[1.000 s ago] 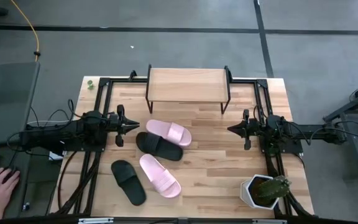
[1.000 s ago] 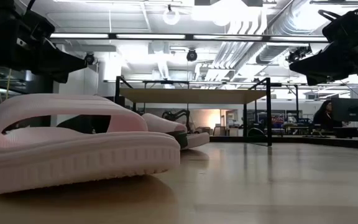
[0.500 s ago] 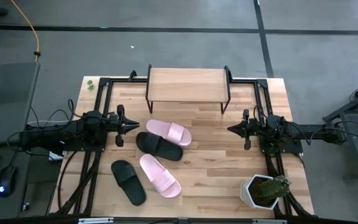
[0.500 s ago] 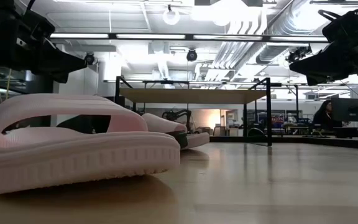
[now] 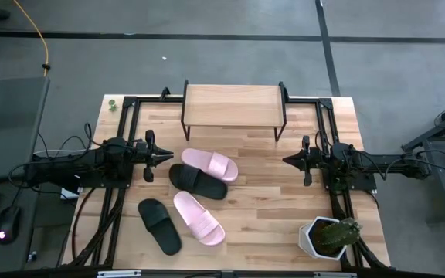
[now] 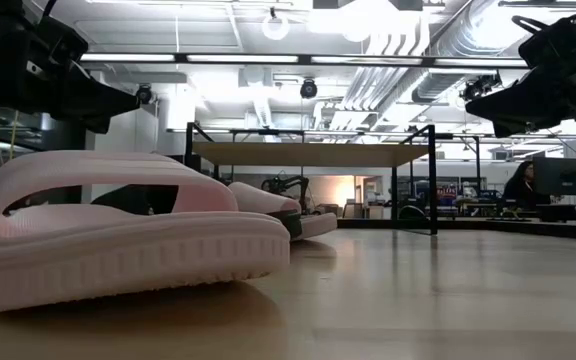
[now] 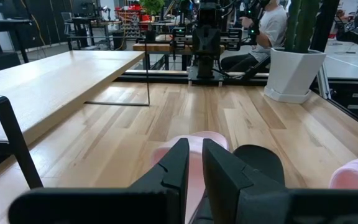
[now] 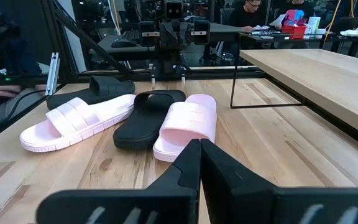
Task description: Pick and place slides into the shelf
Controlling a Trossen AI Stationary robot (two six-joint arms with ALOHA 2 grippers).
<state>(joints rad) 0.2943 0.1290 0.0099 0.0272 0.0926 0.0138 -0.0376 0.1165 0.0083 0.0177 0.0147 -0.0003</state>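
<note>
Slides [image 5: 194, 193] lie on the plank table [image 5: 269, 201] before the shelf [image 5: 234, 103]; both claws clenched, empty.

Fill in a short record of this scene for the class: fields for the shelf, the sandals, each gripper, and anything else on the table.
shelf: low light wooden rack on thin black legs, at the table's far edge, nothing on top
pink slide sandals: one near the shelf, one nearer the front edge
black slide sandals: one overlapping the far pink one, one beside the near pink one
left gripper: shut, empty
right gripper: shut, empty
other: potted cactus in a white pot
</note>
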